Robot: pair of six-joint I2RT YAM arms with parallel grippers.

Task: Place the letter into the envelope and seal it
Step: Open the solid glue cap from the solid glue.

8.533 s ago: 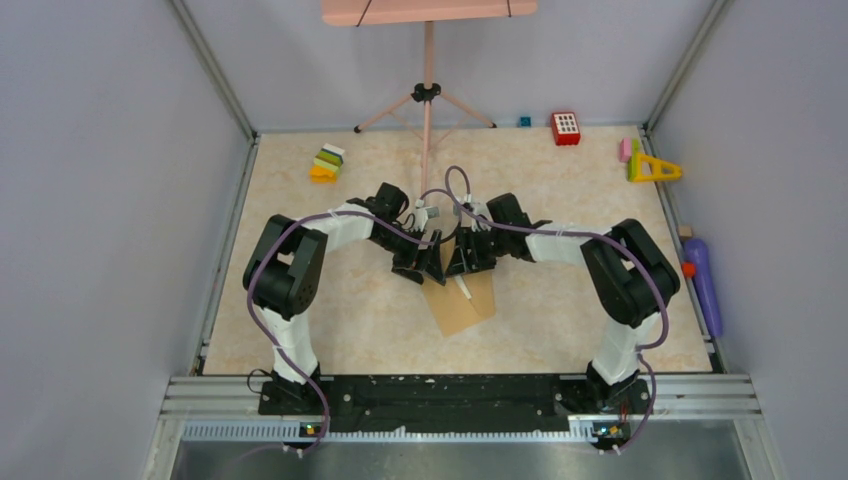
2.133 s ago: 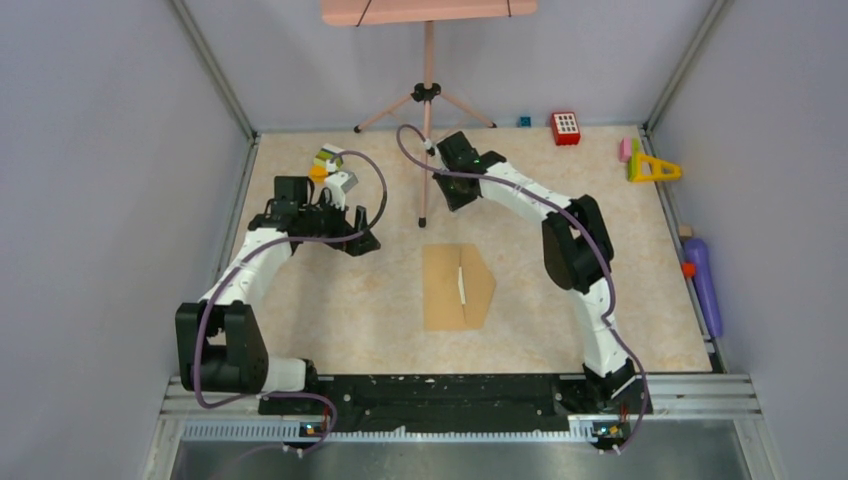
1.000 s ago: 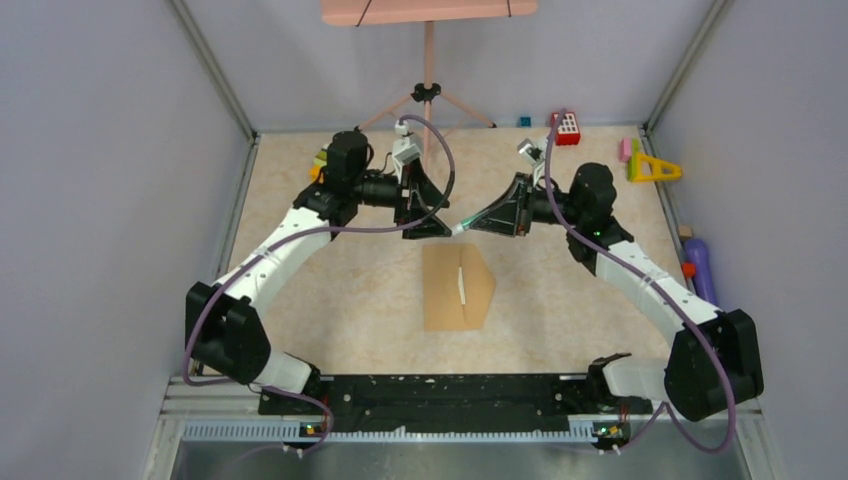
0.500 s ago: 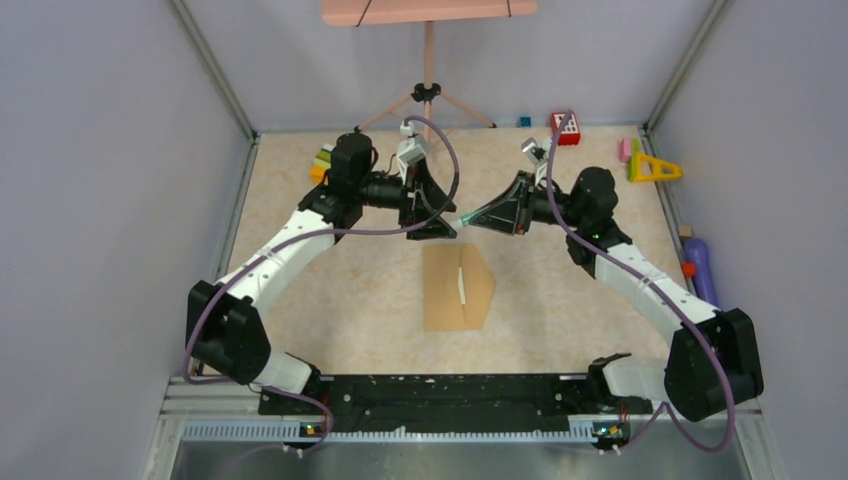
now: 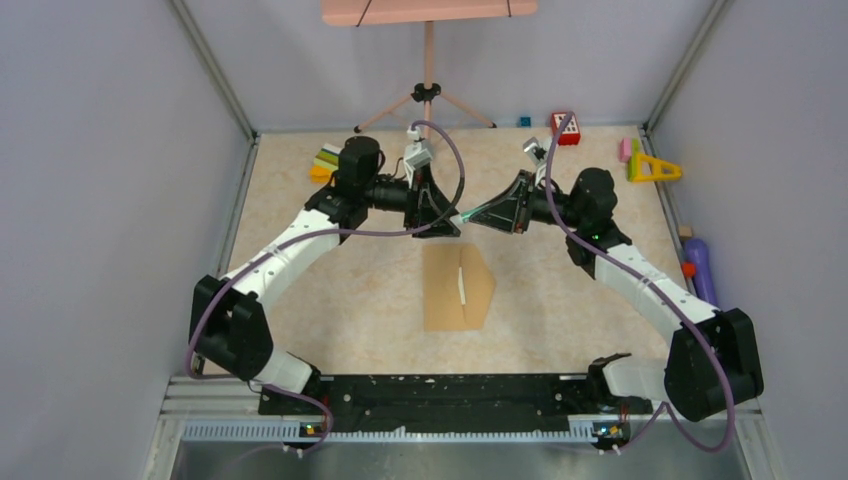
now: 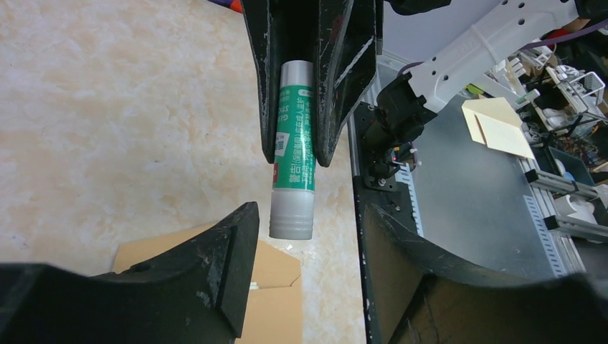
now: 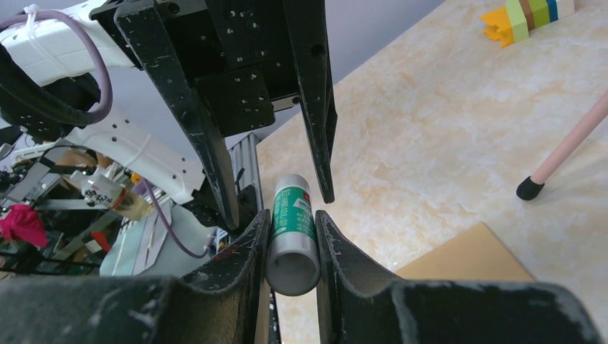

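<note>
- Tabletop (image 5: 340, 290) in beige marble pattern, grey walls (image 5: 100, 200) on three sides; brown envelope (image 5: 445, 298) lies flat at its centre.
- Letter (image 5: 461, 284) mostly hidden: only a thin pale strip shows by the flap.
- Both arms reach inward, tips meeting above the table beyond the envelope.
- Right gripper (image 7: 292, 218) pinches a green glue stick (image 6: 294, 150); left gripper (image 6: 305, 215) is spread around its grey end, not touching it.

Just behind the envelope (image 5: 457, 287) and raised above it: glue stick (image 6: 294, 150), with left gripper (image 5: 450, 224) at the stick's left end and right gripper (image 5: 478, 216) at the right. Farther behind the envelope: tripod stand (image 5: 427, 100); to the envelope's back-left, stacked blocks (image 5: 327, 160).
</note>
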